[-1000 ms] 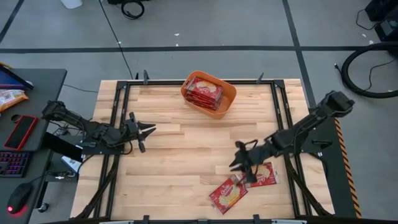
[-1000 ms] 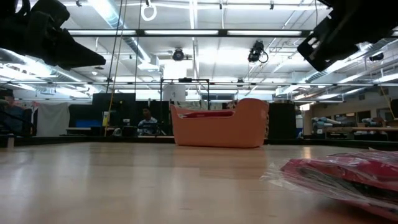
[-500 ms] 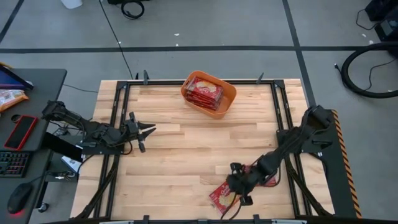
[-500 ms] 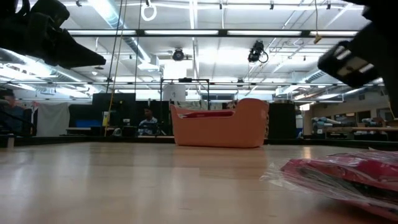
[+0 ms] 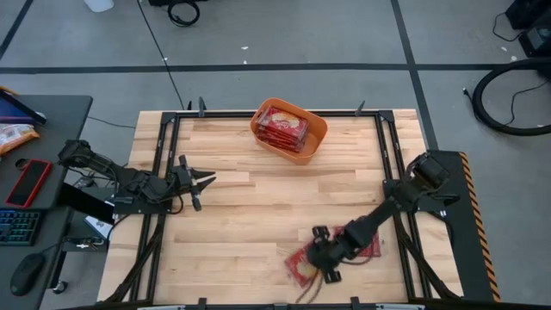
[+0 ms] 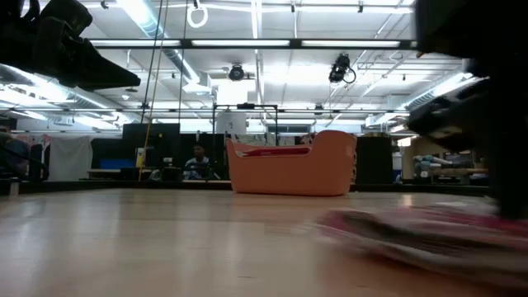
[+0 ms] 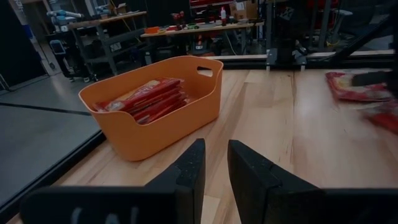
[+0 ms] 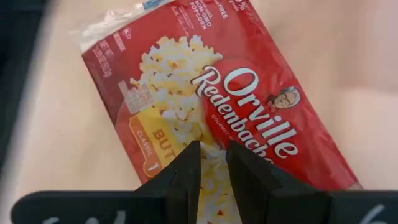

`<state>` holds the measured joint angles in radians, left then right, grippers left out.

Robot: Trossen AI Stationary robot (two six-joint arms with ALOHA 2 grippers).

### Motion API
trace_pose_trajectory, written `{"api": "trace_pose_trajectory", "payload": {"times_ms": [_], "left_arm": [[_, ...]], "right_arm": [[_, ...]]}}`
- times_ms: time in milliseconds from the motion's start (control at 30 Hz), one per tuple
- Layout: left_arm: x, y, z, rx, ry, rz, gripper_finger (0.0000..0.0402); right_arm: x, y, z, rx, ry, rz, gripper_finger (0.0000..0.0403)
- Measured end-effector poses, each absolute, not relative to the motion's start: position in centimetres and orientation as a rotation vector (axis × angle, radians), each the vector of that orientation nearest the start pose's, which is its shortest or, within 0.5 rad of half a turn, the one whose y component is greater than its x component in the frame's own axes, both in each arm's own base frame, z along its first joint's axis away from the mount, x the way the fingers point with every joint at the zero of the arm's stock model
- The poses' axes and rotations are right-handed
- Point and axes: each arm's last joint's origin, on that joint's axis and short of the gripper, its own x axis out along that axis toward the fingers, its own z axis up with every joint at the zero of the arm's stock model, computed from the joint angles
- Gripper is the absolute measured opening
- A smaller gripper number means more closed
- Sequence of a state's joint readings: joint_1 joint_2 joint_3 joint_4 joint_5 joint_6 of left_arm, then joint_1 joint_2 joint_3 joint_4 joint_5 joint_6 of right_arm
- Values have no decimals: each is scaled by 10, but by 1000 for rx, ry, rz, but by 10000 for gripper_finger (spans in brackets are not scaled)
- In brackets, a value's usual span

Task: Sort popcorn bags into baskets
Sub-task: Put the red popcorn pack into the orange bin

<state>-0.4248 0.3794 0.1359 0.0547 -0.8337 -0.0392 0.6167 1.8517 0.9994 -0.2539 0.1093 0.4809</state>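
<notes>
The orange basket (image 5: 289, 127) stands at the table's far middle with several red popcorn bags (image 5: 282, 129) in it; it also shows in the low view (image 6: 293, 165) and the left wrist view (image 7: 155, 106). One red popcorn bag (image 5: 299, 267) lies flat near the table's near edge, right of centre. My right gripper (image 5: 320, 255) is down on it, fingers close together (image 8: 211, 155). A second bag (image 5: 370, 244) lies beside it, partly under the right arm. My left gripper (image 5: 203, 180) is shut and empty above the table's left side. My right gripper comes at the popcorn bag from above, fingers pointing down. Its fingertips (image 8: 189, 155) stand close together on the bag's printed face, near its middle (image 8: 211, 144). Whether a fold of film is pinched between them, I cannot tell. The bag lies on the table.
Bare wood lies between the basket and the two loose bags. A black frame (image 5: 160, 164) runs along the table's edges. A side desk (image 5: 34, 172) with a phone and keyboard stands beyond the table's left edge. A person (image 6: 196, 158) sits far behind the table.
My right gripper has gone down and toward the table's near edge, a little to the left, onto the loose popcorn bag. The bag has slid a little toward the table's left and shows blurred in the low view.
</notes>
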Motion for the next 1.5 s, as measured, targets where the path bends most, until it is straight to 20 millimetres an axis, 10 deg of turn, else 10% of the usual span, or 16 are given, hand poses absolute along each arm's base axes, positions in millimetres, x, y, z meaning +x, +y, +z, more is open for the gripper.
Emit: {"api": "trace_pose_trajectory", "payload": {"times_ms": [533,700,1500], "left_arm": [[111,-27,184,74,146,411,73],[111,-27,184,74,146,411,73],[111,-27,183,77,151,410,73]], "right_arm": [[319,101,138,-249,1084,-1,84],[319,109,162,-262,987,26,84],[306,125,133,-401,931,75,219]]}}
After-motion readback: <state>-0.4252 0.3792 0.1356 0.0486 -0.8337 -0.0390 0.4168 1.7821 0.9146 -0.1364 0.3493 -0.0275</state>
